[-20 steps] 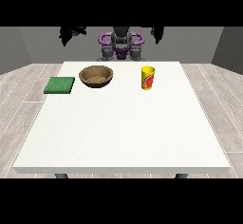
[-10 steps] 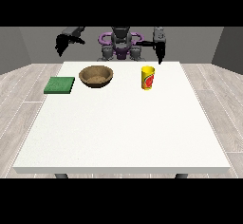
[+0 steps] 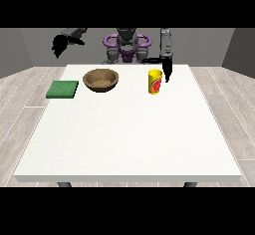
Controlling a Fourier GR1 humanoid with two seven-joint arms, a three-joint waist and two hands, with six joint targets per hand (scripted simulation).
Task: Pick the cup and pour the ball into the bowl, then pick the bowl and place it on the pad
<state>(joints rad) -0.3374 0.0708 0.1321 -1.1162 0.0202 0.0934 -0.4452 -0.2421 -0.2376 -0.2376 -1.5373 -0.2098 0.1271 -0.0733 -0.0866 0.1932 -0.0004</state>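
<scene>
Fingers (image 3: 167, 72) of the hand at the view's right (image 3: 167, 65) hang downward, roughly straight, just beside the far right of the yellow cup (image 3: 155, 81); I cannot tell whether they touch it, and they are not curled round it. Fingers of the hand at the view's left (image 3: 62, 44), raised above and beyond the table's far left corner, droop in a dark cluster; I cannot tell whether they are straight or curled, and I see nothing in that hand.

Front view, task items. I see the cup standing upright on the far part of the white table (image 3: 129, 139), bearing a red mark on its side; any ball inside it is hidden from me. A brown wooden bowl (image 3: 101, 79) sits to the cup's left, apart from it. A green square pad (image 3: 63, 89) lies flat near the far left edge, left of the bowl and apart from it.

Front view, surface and room. I read the tabletop as plain white, with dark legs (image 3: 63, 184) showing under its near edge. Pale grey wood-plank flooring (image 3: 20, 104) flanks the table on both sides, and grey walls (image 3: 20, 50) close the room behind the robot's purple-and-grey torso (image 3: 127, 47).
</scene>
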